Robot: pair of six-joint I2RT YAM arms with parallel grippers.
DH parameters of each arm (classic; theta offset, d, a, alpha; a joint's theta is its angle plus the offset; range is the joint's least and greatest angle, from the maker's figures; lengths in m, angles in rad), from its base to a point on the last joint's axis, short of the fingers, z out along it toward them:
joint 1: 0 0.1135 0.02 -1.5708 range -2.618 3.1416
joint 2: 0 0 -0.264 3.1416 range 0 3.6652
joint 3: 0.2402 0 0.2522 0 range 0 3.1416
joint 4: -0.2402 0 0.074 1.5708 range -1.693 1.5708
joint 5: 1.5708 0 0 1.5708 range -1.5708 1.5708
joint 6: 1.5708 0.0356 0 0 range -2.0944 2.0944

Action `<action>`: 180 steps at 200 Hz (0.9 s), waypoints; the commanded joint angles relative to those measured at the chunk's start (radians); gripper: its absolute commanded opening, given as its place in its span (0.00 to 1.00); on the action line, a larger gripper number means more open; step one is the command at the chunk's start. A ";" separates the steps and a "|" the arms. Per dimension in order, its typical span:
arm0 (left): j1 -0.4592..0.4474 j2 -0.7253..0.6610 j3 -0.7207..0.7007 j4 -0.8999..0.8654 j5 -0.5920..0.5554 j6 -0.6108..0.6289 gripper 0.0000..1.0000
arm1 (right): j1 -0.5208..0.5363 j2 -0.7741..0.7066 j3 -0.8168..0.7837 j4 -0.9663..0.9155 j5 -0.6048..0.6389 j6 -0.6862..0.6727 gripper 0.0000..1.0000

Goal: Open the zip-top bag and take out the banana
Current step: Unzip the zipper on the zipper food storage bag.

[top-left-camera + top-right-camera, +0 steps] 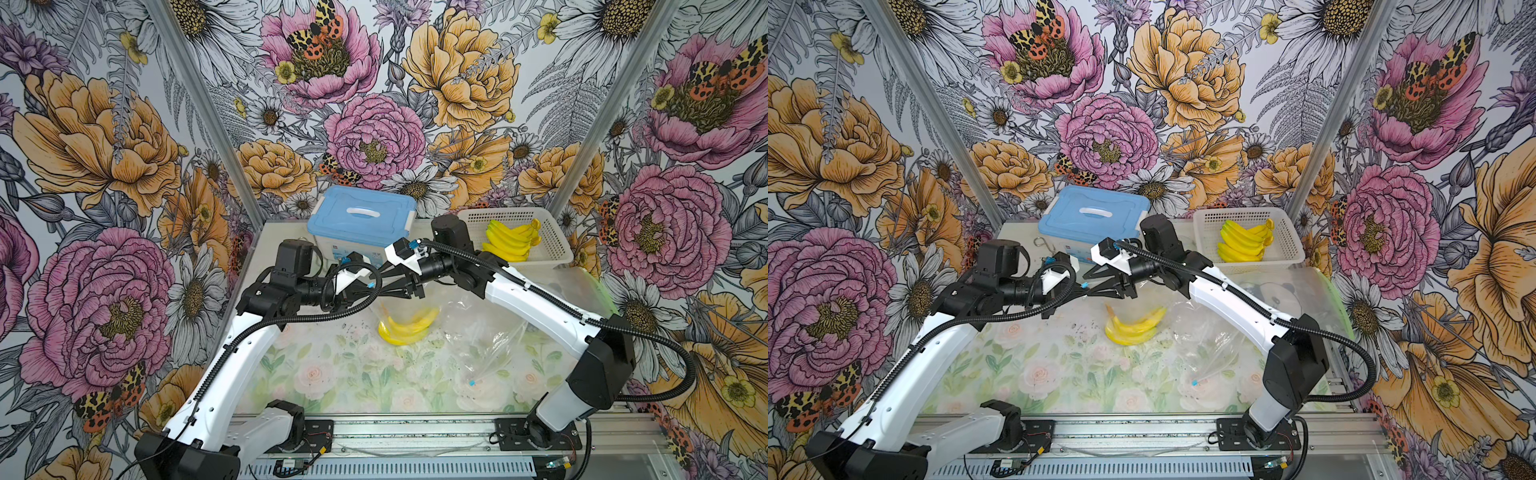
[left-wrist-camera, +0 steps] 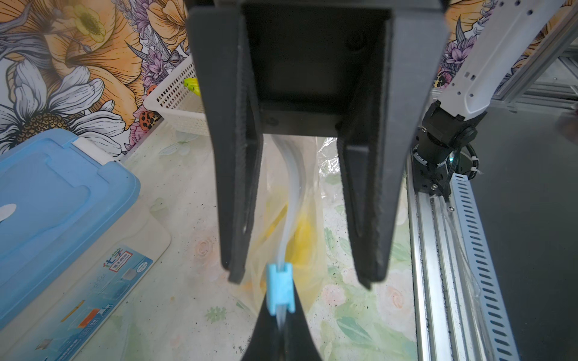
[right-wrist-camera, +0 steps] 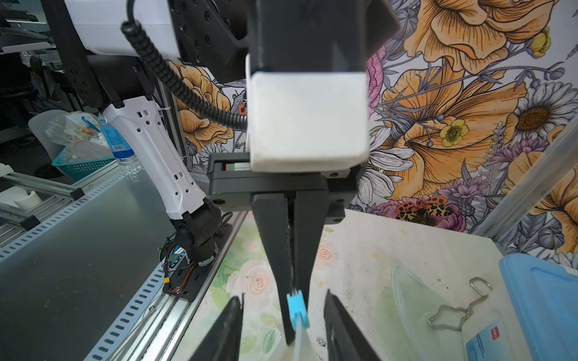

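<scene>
Hanging bag (image 2: pixel 291 200) beneath left gripper (image 2: pixel 281 323)

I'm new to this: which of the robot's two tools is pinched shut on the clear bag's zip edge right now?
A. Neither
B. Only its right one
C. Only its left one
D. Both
C: the left tool is closed tight on the zip edge of the bag, right by the blue slider, while the right tool has its jaws apart on either side of that edge.
</scene>
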 commanded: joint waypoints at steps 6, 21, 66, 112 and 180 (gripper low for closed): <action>-0.011 0.005 0.033 0.004 0.039 0.005 0.00 | 0.014 0.023 0.038 0.002 -0.025 -0.015 0.38; -0.010 0.006 0.032 0.005 0.039 0.007 0.00 | 0.018 0.032 0.048 0.002 -0.023 -0.011 0.27; -0.012 0.002 0.034 -0.003 0.035 0.015 0.00 | 0.025 0.036 0.053 0.002 -0.008 -0.011 0.08; -0.008 -0.012 0.026 -0.018 0.014 0.025 0.00 | 0.015 0.007 0.025 0.000 0.029 -0.015 0.05; 0.002 -0.021 0.041 -0.045 -0.111 0.041 0.00 | -0.047 -0.147 -0.099 -0.001 0.115 -0.005 0.08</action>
